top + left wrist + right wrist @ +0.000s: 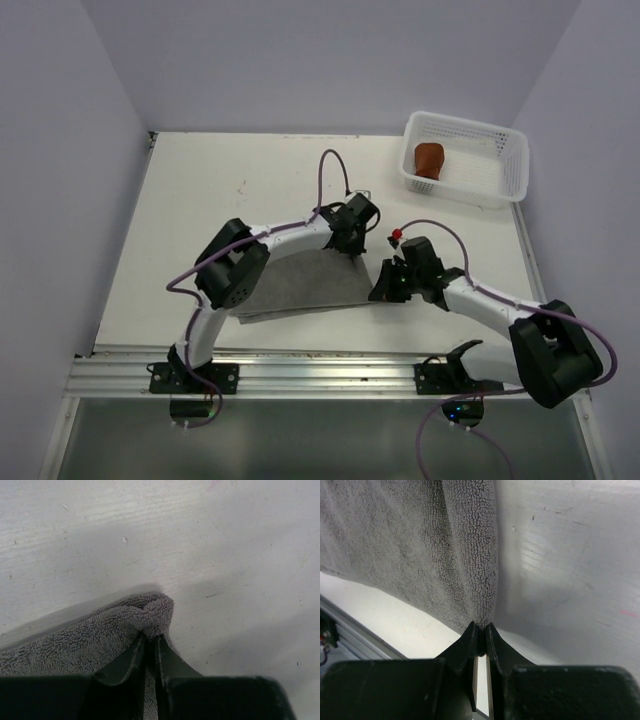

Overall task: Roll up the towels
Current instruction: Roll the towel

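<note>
Pinched tight in the left gripper (151,642): far right corner of the grey towel (305,285). Clamped in the right gripper (480,632): near right corner. Otherwise spread on the table (250,180) between both arms. Rolled, lying inside the white mesh basket (500,165) far right: rust-brown towel (430,158).

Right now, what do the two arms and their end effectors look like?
The left arm and right arm have white links and bulky black joints. A thin purple cable loops along each. A small red part sits on the right one's cable. The left end effector and right end effector each have two dark fingers tapering to narrow tips.
</note>
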You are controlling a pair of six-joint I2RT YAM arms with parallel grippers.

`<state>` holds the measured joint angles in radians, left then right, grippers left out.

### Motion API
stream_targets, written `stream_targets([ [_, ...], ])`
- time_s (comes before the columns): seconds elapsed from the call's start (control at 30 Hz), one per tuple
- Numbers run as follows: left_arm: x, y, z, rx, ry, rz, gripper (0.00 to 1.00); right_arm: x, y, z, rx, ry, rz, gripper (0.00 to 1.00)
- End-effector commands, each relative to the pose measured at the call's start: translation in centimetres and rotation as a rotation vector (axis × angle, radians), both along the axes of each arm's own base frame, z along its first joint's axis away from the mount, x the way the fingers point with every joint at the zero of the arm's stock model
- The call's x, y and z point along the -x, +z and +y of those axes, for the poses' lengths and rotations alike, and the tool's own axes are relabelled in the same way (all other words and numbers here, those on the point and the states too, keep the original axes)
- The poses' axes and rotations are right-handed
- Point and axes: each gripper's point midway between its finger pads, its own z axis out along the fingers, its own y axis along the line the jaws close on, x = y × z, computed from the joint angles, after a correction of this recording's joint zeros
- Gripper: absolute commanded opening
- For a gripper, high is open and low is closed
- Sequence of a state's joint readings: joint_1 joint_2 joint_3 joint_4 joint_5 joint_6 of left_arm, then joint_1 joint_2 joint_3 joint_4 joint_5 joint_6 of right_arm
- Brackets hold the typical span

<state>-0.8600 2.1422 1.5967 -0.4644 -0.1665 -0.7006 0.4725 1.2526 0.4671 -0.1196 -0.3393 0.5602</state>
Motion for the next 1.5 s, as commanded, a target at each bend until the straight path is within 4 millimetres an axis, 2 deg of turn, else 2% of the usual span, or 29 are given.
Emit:
stream_targets([
  [0.0, -2.4, 1.4, 0.1, 0.039, 0.043, -0.019, 0.0, 1.0, -0.1, -2.1, 0.147, -0.013, 0.008, 0.0],
  [0.2, -3.9, 4.2, -1.6, 0.228, 0.03, -0.029, 0.0, 0.6, 0.9, -3.7, 0.219, -0.066, -0.085, 0.0],
  [0.23, -4.3, 4.6, -1.8, 0.266, 0.032, -0.045, 0.0, 0.4, 1.5, -3.7, 0.209, -0.082, -0.108, 0.0],
  [0.27, -4.3, 5.6, -2.3, 0.31, 0.01, -0.05, 0.0, 0.2, 1.8, -3.7, 0.199, -0.088, -0.125, 0.0],
  [0.37, -4.4, 6.8, -3.0, 0.367, -0.011, -0.08, 0.0, 0.1, 2.6, -3.8, 0.213, -0.088, -0.161, 0.0],
  [0.63, -4.1, 7.8, -3.4, 0.472, -0.015, -0.06, 0.0, 0.0, 2.8, -5.3, 0.331, -0.084, -0.173, 0.0],
  [0.83, -3.6, 8.4, -3.4, 0.51, -0.026, -0.056, 0.0, 0.1, 2.7, -5.1, 0.387, -0.063, -0.207, 0.0],
  [1.03, -2.9, 8.0, -2.8, 0.511, -0.029, -0.049, 0.0, -0.1, 2.7, -5.4, 0.476, -0.054, -0.248, 0.0],
  [1.13, -2.4, 7.4, -2.3, 0.507, -0.028, -0.036, 0.0, -0.3, 3.2, -4.8, 0.482, -0.045, -0.279, 0.0],
  [1.47, -2.7, 8.1, -1.7, 0.543, -0.032, -0.061, 0.0, -0.1, 3.4, -3.5, 0.605, 0.0, -0.33, 0.0],
])
